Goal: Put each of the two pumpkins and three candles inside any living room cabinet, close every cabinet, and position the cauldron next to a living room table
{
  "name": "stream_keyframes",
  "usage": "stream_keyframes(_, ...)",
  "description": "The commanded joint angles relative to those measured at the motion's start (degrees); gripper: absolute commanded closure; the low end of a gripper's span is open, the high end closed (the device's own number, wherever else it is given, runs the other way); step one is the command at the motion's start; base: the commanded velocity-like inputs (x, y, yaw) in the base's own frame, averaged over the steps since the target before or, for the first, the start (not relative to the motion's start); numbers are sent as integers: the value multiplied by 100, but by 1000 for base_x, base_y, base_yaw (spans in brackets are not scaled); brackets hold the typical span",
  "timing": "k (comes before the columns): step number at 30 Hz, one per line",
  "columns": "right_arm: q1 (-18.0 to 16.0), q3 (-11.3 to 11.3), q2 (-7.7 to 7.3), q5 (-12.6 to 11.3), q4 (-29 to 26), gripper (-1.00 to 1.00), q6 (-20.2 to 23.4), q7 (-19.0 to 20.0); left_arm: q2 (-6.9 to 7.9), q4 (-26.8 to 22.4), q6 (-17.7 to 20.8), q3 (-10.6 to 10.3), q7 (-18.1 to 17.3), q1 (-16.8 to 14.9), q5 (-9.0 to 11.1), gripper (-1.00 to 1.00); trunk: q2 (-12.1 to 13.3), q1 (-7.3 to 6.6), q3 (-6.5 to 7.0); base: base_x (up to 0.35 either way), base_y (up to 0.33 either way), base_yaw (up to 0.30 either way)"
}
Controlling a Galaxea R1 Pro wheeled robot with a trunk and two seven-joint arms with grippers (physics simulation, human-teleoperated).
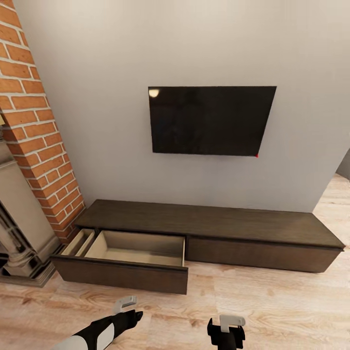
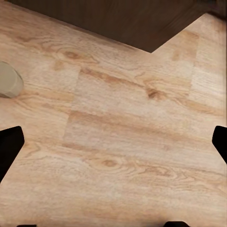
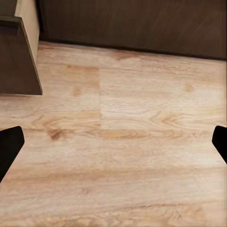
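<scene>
We face the long dark-brown cabinet [image 1: 214, 228], which stands on the wooden floor [image 1: 272, 301] against a pale wall, under a black wall-mounted screen [image 1: 211, 120]. Its left drawer [image 1: 124, 262] is pulled out toward us, and the part of its pale beige inside that we can see holds nothing; a narrower compartment sits at its far left end. The right drawer front [image 1: 262, 253] is flush with the unit. At the left, a red brick column [image 1: 39, 121] rises beside the cabinet, with an ornate beige fireplace [image 1: 22, 228] in front of it.

Low in the head view our left claw [image 1: 127, 306] and right claw [image 1: 229, 326] hang above the bare floor in front of the cabinet. In each wrist view the black fingertips [image 2: 9, 146] [image 3: 9, 149] sit at opposite edges of the picture, so both claws are spread wide apart with nothing between them.

The left wrist view looks down on floorboards and a corner of the dark open drawer; a rounded grey-beige shape [image 2: 9, 80] lies at its edge, and we cannot tell what it is. The right wrist view shows the open drawer's end beside the closed front.
</scene>
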Motion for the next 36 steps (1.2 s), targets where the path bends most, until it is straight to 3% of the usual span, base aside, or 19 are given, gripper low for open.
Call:
stream_keyframes(1, -6, 48, 2, -48, -10, -100, -23, -23, 0, -7, 23, 38, -19, -1, -6, -100, -3, 0, 3, 0, 0, -78)
stream_keyframes(10, -3, 48, 14, -48, -15, -100, -25, -23, 0, -7, 23, 37, -19, -1, -6, -100, -3, 0, 31, 0, 0, -22)
stream_keyframes(36, -3, 48, 14, -48, -17, -100, -32, -23, -3, -7, 23, 37, -19, -1, -5, -100, 1040, -571, 507, 0, 0, 0)
